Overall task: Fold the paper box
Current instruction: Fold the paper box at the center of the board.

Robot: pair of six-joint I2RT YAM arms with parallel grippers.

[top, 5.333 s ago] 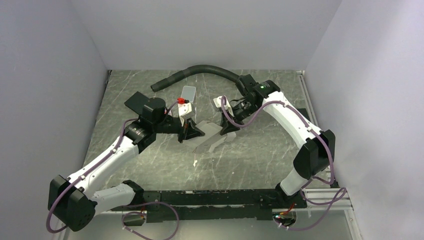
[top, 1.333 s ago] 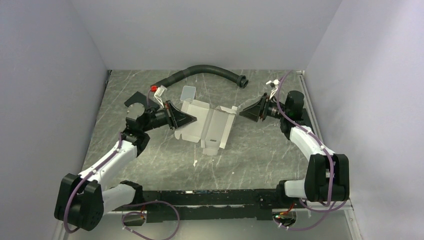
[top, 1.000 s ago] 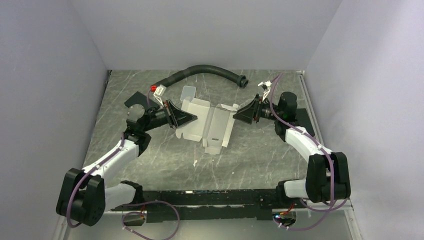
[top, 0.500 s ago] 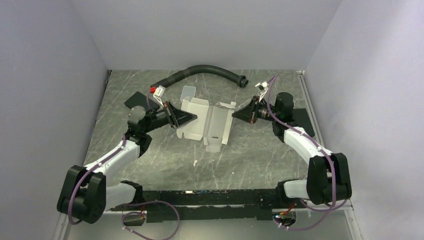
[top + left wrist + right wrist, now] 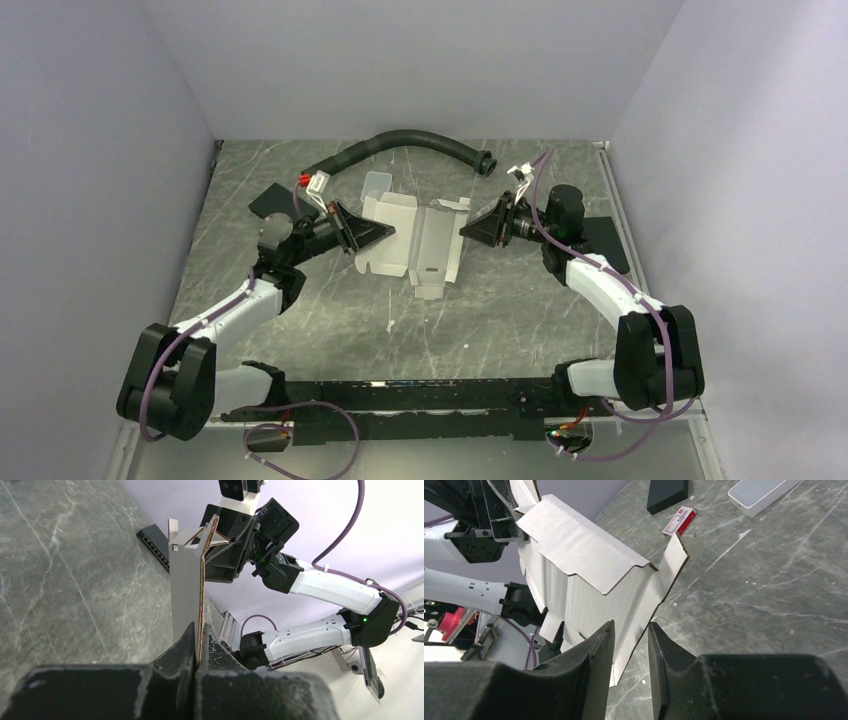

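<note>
Since the frame just over a second earlier, the right end effector [image 5: 465, 230] has moved left and closed in on the right edge of the box [image 5: 415, 245]. The left arm has drawn back slightly, carrying the box with it.

Left end effector [image 5: 198, 655]: fingers are together, clamped on the left edge of the box [image 5: 187, 580]. The card stands edge-on between them in the left wrist view.

Right end effector [image 5: 630, 650]: fingers stand apart. The right edge of the box [image 5: 584, 575] runs down into the gap between them, and the gap is wider than the card, so there is no clamp on this side.

Box: a creased white sheet, partly folded, with tabbed flaps raised along its top and right side. It is held up between the two arms, over the far middle of the counter [image 5: 480, 310]. Whether its lowest tab touches the counter cannot be told.

Other items: a black hose [image 5: 420, 140] curves along the far edge. A grey tile [image 5: 759, 491] lies on the counter beyond the box, with a black pad [image 5: 667, 492] near it.
</note>
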